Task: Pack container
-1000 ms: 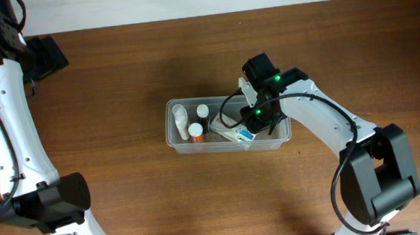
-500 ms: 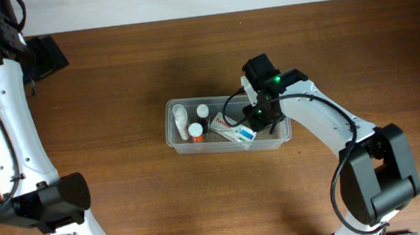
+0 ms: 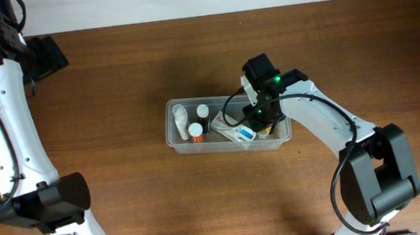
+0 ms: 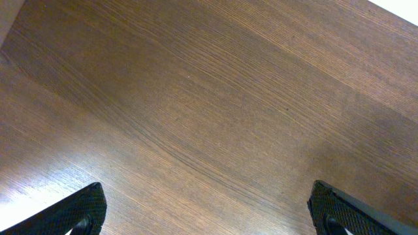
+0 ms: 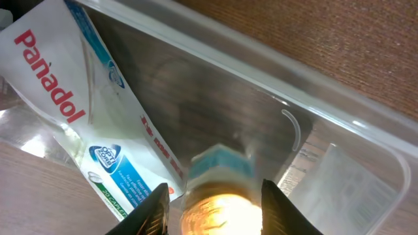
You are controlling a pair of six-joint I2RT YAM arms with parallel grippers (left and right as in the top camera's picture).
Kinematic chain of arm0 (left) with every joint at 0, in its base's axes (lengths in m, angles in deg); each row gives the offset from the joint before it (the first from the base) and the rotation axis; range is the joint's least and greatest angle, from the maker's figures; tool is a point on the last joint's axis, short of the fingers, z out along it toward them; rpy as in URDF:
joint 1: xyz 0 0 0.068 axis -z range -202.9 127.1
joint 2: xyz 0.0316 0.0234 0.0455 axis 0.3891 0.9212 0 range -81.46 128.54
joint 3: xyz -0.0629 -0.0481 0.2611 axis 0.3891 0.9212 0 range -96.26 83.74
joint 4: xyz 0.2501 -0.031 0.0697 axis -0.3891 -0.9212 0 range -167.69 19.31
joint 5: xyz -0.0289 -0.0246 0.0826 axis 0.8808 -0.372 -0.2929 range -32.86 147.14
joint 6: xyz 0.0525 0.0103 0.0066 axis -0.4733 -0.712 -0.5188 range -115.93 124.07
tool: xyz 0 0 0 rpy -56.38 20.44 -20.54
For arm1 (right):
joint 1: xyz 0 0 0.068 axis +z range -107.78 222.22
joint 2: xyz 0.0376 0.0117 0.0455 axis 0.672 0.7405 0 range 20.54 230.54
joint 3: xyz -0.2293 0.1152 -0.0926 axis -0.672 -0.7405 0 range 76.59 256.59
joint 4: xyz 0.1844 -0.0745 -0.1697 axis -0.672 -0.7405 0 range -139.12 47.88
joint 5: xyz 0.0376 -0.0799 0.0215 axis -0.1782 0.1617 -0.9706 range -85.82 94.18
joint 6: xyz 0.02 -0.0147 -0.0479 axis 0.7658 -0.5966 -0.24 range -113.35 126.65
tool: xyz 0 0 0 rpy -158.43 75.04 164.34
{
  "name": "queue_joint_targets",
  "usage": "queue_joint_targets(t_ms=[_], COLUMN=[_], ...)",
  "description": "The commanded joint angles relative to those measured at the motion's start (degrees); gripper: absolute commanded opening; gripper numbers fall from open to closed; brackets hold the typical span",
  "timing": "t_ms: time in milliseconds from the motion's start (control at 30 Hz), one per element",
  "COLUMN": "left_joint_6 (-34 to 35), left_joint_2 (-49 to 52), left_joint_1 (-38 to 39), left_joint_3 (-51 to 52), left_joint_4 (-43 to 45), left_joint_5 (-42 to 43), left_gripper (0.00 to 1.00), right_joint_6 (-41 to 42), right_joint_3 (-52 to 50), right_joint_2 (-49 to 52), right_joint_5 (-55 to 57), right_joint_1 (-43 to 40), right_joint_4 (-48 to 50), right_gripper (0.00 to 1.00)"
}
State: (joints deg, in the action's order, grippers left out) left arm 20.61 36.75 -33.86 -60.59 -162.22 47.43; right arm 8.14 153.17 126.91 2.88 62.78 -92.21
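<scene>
Overhead, centre of frame: I see the container lying lengthwise on the surface. It holds white bottles at its left end, a white-capped bottle and a Panadol box further in.
Overhead, right end of the tub: the right end effector is dipped inside the container, its jaws hidden under the wrist.
Overhead, upper left: the left end effector sits well apart from the tub.
Left wrist, lower corners: the left end effector is spread wide and empty, its fingertips over bare wood.
Right wrist, bottom centre: a small bottle, pale with a gold cap, sits between the fingers. They flank it closely, but I cannot tell whether they pinch it.
Right wrist, left half: the Panadol box leans just beside that bottle, and the tub's clear wall runs behind.
Step in hand: as I read it, setting this bottle into the free right end.
Next move: I'd spread the jaws fully, then lift straight up, clear of the box and the rim.
</scene>
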Motion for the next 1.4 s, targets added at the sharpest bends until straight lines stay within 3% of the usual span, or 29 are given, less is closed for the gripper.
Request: queue_joint_targets(t_ms=[0,267,467,533,600,633,733,900,1367], left_joint_6=[0.6,0.6,0.6,0.6,0.6,0.6,0.6,0.6,0.6], left_joint_2=[0.2,0.2,0.2,0.2,0.2,0.2,0.2,0.2,0.2], left_joint_1=[-0.3,-0.3,-0.3,-0.3,-0.3,-0.3,-0.3,-0.3,-0.3], left_joint_3=[-1.0,-1.0,-1.0,-1.0,-1.0,-1.0,-1.0,-1.0,-1.0], left_joint_4=[-0.1,-0.1,-0.1,-0.1,-0.1,-0.1,-0.1,-0.1,-0.1], left_joint_5=[-0.5,-0.5,-0.5,-0.5,-0.5,-0.5,-0.5,-0.5,-0.5], left_gripper=[0.99,0.99,0.99,0.99,1.0,0.99,0.99,0.99,0.99], right_joint_6=[0.3,0.5,0.5,0.5,0.5,0.5,0.5,0.5,0.5], right_joint_3=[-0.5,1.8,18.0,24.7,31.0,35.7,45.8,52.6,53.6], right_joint_2=[-0.1,-0.3,-2.0,-2.6,-3.5,-4.5,-7.4,-11.9,-21.7], right_joint_5=[0.5,0.5,0.7,1.4,3.0,4.9,7.9,9.2,9.1], right_joint_1=[0.0,-0.1,-0.1,-0.1,-0.1,-0.1,-0.1,0.0,0.0], right_joint_4=[0.0,-0.5,-8.2,-11.4,-14.2,-16.2,-21.3,-26.0,-27.3], right_gripper=[0.37,0.38,0.49,0.66,0.94,0.98,0.99,0.99,0.98])
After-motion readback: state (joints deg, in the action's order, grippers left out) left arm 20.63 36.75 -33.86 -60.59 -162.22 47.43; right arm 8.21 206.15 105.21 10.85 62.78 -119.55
